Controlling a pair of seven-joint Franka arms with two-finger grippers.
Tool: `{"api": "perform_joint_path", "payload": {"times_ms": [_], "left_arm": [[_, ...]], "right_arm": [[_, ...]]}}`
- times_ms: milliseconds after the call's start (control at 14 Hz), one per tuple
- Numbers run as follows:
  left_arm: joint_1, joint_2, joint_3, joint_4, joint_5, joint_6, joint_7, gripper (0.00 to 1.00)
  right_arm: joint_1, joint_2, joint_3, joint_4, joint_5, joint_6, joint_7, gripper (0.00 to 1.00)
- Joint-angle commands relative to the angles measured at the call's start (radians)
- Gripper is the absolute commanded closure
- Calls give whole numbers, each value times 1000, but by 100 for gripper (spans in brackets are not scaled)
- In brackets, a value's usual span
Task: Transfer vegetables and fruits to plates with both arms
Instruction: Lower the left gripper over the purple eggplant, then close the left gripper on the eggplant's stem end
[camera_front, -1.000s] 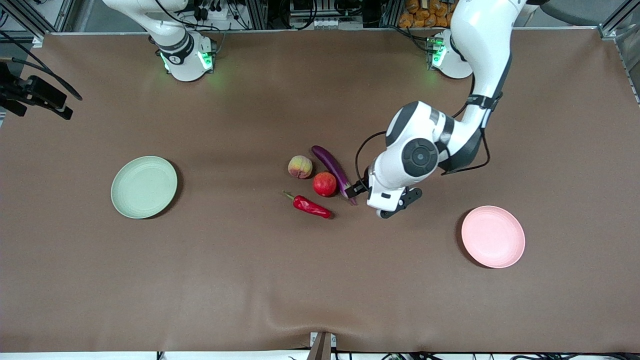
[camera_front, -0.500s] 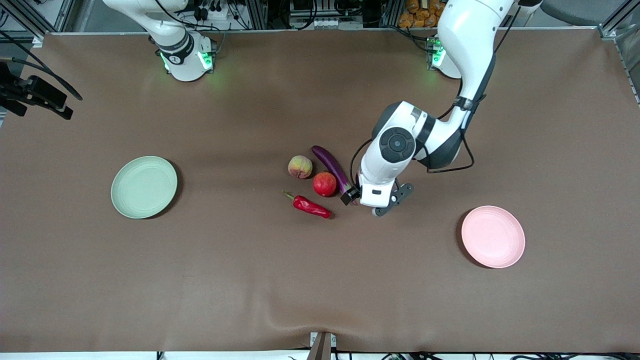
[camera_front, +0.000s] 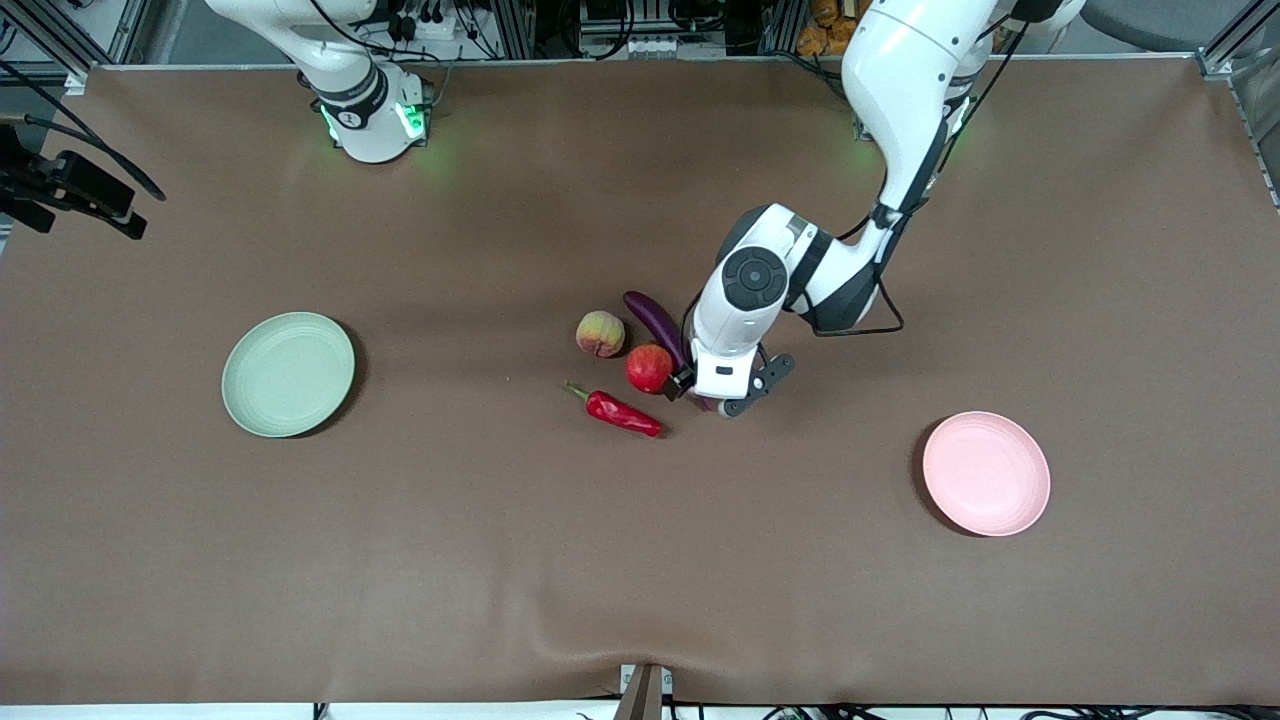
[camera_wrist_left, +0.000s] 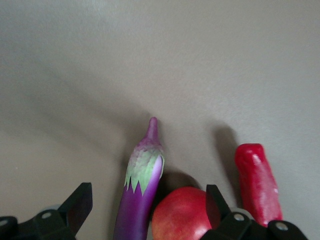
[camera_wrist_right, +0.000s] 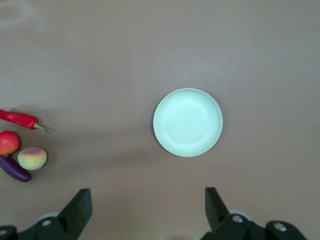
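Left claw hangs spread over the stem end of the eggplant (touching the pomegranate mid-tabletop); judgement: descend centred on purple only; right claw waits released above green plate.

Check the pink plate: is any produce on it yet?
No, the pink plate lies bare, while the eggplant, pomegranate, peach and chili pepper sit clustered mid-table.
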Motion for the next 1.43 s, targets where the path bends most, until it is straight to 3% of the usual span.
{"api": "perform_joint_path", "payload": {"times_ms": [0,286,1357], "left_arm": [[-32,35,12,12,28,13,-46,0],[-38,92,12,77,45,15,-74,0],[-63,136,12,73,62,-8,-180,0]], "right_arm": [[-15,6,7,15,23,-9,-12,0],[-15,6,7,15,23,-9,-12,0],[-18,6,7,16,28,-8,-12,0]]}}
